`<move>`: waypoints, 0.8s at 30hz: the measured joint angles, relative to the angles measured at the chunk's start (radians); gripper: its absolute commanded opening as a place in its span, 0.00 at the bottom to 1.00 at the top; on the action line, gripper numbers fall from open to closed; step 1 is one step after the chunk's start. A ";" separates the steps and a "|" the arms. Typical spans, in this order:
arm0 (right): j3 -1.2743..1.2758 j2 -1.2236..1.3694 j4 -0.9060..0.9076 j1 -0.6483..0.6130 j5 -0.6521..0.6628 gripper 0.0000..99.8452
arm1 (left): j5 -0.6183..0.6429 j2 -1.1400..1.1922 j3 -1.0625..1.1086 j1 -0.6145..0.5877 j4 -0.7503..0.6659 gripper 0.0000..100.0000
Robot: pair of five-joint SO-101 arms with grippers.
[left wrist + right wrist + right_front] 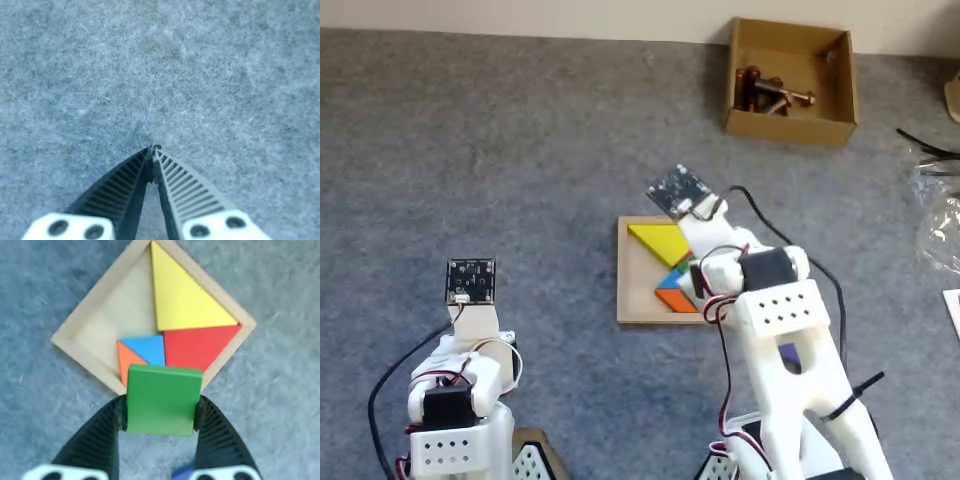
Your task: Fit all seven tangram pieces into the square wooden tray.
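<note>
grey felt table (pixel 470 150) — pale wall (pixel 520 15) behind

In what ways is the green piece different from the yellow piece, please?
The yellow piece is a triangle; the green piece is four-sided. The yellow piece lies flat inside the tray; the green piece is held in the right pincer, not yet seated. Both are flat, single-coloured pieces.
</note>
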 measured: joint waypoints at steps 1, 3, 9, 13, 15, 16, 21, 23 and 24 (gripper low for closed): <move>-0.017 0.011 0.000 0.000 0.000 0.01 | 0.000 0.000 0.000 0.000 0.000 0.00; -0.069 0.058 0.011 -0.002 0.000 0.01 | 0.000 0.000 0.000 0.000 0.000 0.00; -0.219 0.292 0.026 -0.020 0.000 0.01 | 0.000 0.000 0.000 0.000 0.000 0.00; -0.298 0.427 0.026 -0.074 0.000 0.01 | 0.000 0.000 0.000 0.000 0.000 0.00; -0.330 0.482 0.026 -0.095 0.000 0.01 | 0.000 0.000 0.000 0.000 0.000 0.00; -0.344 0.512 0.026 -0.104 0.000 0.01 | 0.000 0.000 0.000 0.000 0.000 0.00; -0.402 0.646 0.026 -0.124 0.002 0.01 | 0.000 0.000 0.000 0.000 0.000 0.00; -0.423 0.684 0.026 -0.127 0.006 0.01 | 0.000 0.000 0.000 0.000 0.000 0.00; -0.436 0.701 0.026 -0.127 0.006 0.01 | 0.000 0.000 0.000 0.000 0.000 0.00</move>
